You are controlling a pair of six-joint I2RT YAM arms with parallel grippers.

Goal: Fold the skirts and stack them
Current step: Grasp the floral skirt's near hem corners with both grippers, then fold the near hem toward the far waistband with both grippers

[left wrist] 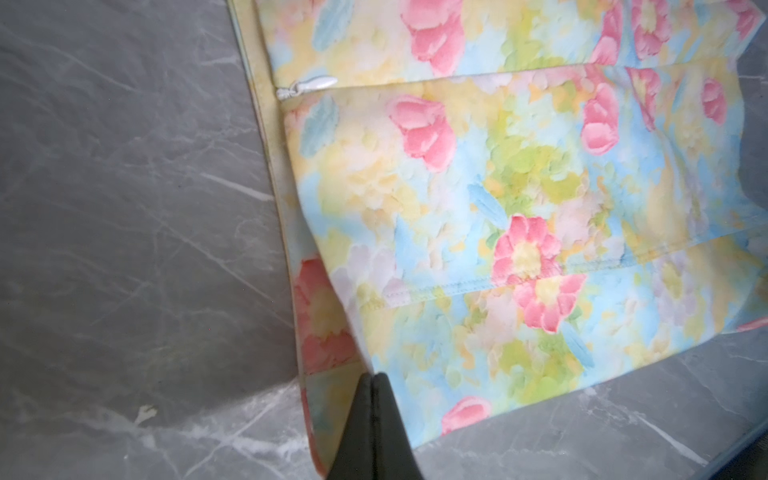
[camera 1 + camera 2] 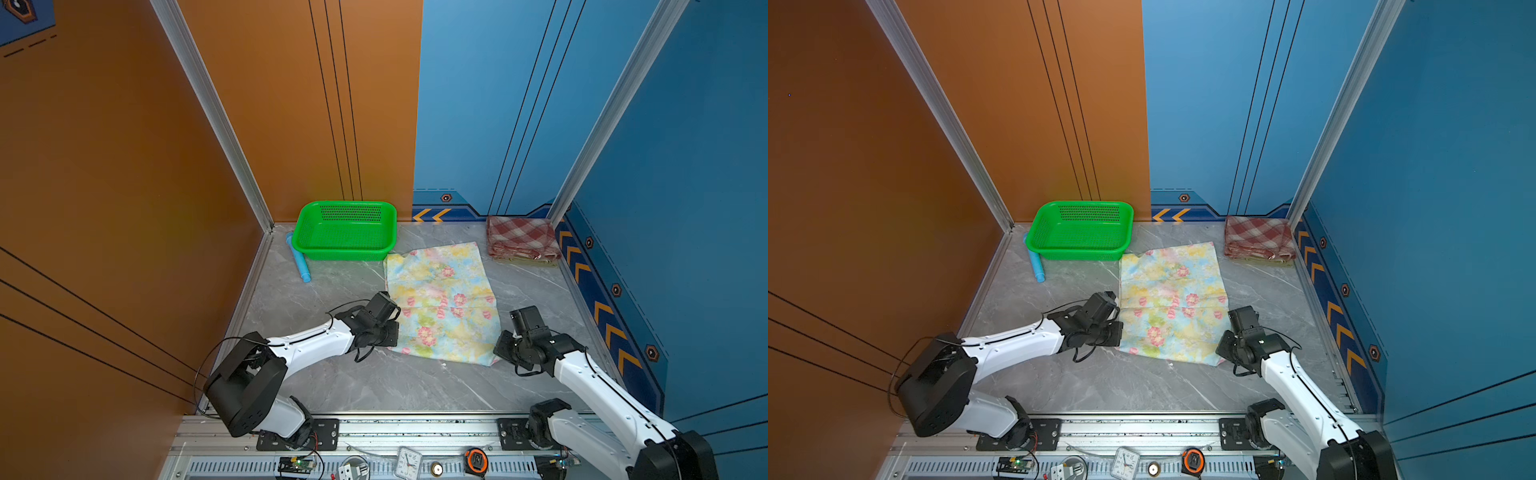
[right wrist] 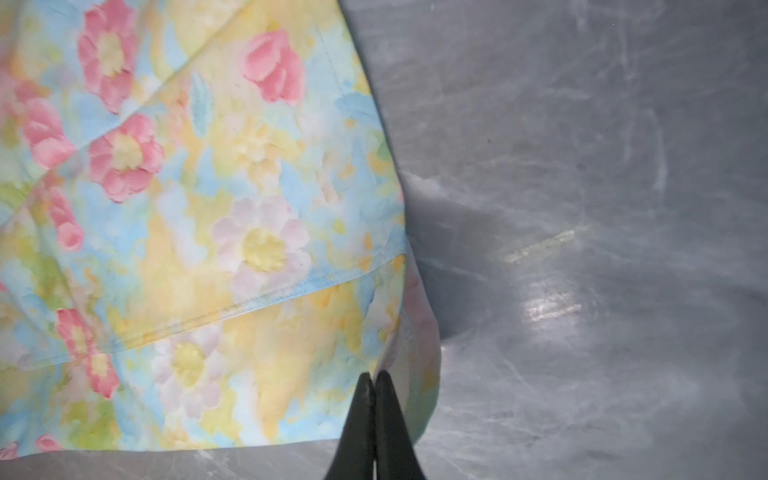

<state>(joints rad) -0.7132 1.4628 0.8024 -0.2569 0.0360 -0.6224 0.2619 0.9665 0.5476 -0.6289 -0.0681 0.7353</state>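
Note:
The floral skirt (image 2: pixel 440 299) (image 2: pixel 1173 299) lies spread flat mid-table, pale yellow-blue with pink flowers. My left gripper (image 2: pixel 392 334) (image 1: pixel 372 376) is shut on its near left corner, where the cloth edge (image 1: pixel 332 374) is pinched and lifted. At the near right corner my right gripper (image 2: pixel 498 349) (image 3: pixel 374 374) is shut on the edge of the same floral skirt (image 3: pixel 249 249). The plaid skirt (image 2: pixel 521 239) (image 2: pixel 1258 237) sits folded in the back right corner. An olive edge (image 2: pixel 525 261) shows beneath it.
A green mesh basket (image 2: pixel 347 204) stands at the back left, touching the floral skirt's far corner. A blue tube (image 2: pixel 299 259) lies beside it. Walls close in on three sides. A clock (image 2: pixel 409 461) and tape measure (image 2: pixel 476 459) rest on the front rail.

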